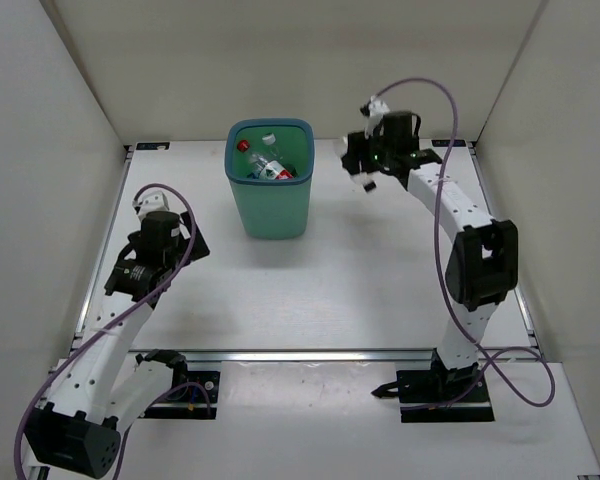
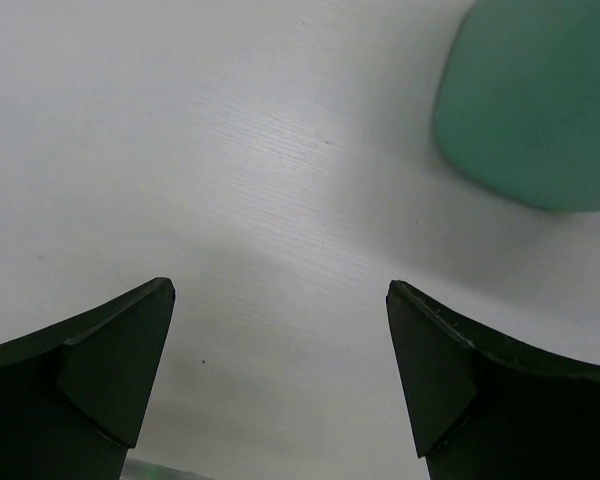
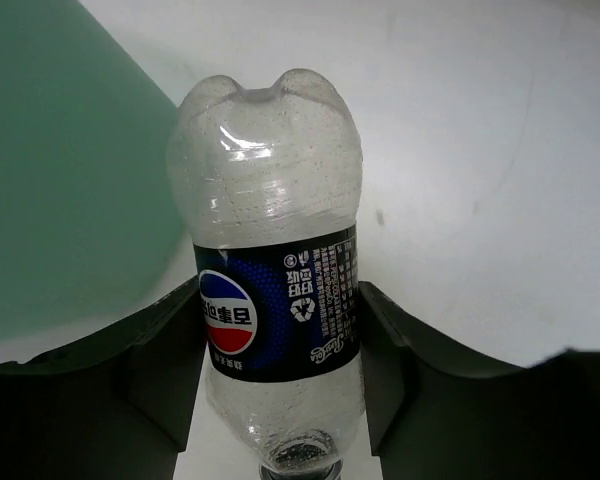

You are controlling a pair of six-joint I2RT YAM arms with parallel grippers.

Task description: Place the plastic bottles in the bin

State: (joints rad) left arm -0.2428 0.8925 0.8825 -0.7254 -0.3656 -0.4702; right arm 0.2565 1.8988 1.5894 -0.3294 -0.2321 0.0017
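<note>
A clear plastic bottle (image 3: 270,180) with a navy label sits between the fingers of my right gripper (image 3: 280,290), which is shut on its labelled middle, cap end toward the camera. In the top view this gripper (image 1: 365,172) hovers just right of the teal bin (image 1: 270,205), near its rim height. Several more bottles (image 1: 268,165) lie inside the bin, one with a red cap. The bin's wall (image 3: 60,180) fills the left of the right wrist view. My left gripper (image 2: 280,288) is open and empty over bare table, left of the bin (image 2: 530,100).
White walls enclose the table on the left, back and right. A metal rail (image 1: 310,355) runs across in front of the arm bases. The right arm's purple cable (image 1: 442,150) loops above its wrist.
</note>
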